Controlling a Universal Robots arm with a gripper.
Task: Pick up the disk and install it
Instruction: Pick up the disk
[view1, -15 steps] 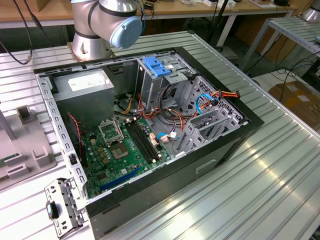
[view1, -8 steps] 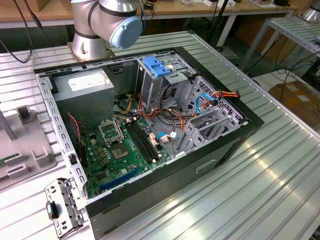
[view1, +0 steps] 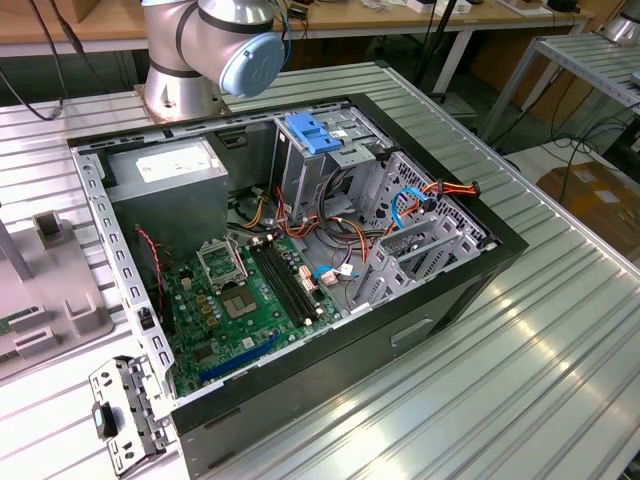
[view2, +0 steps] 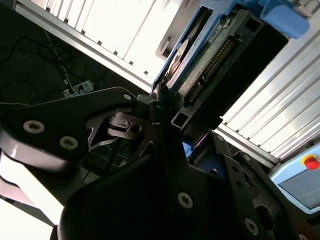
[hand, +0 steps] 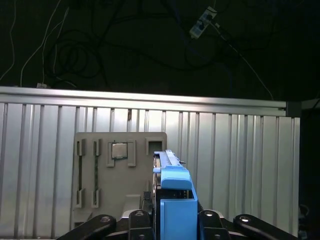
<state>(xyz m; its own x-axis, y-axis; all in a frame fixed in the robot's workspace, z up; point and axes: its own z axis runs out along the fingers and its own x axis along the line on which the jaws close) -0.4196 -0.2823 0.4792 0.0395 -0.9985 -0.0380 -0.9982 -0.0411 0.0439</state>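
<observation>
End effector (view2: 167, 112) closest to lens in the second wrist view: dark links, fingers pressed onto the disk (view2: 210, 55), pinching its near end. Disk held edge-on, connector edge exposed, blue rail (hand: 176, 200) facing the first wrist camera. Beyond it, ribbed table (hand: 240, 150) with grey tray (hand: 100, 170) carrying a chip (hand: 119, 150); cannot tell whether disk and tray touch. Table's far edge runs straight across, with dark floor and cables (hand: 75, 55) past it. Exterior view: open case (view1: 450, 290) near the arm base (view1: 200, 50); cage with blue latch (view1: 312, 132) stands between power supply (view1: 170, 175) and the slotted bay. Bare ribbed surface borders the case on the exterior view's right.
</observation>
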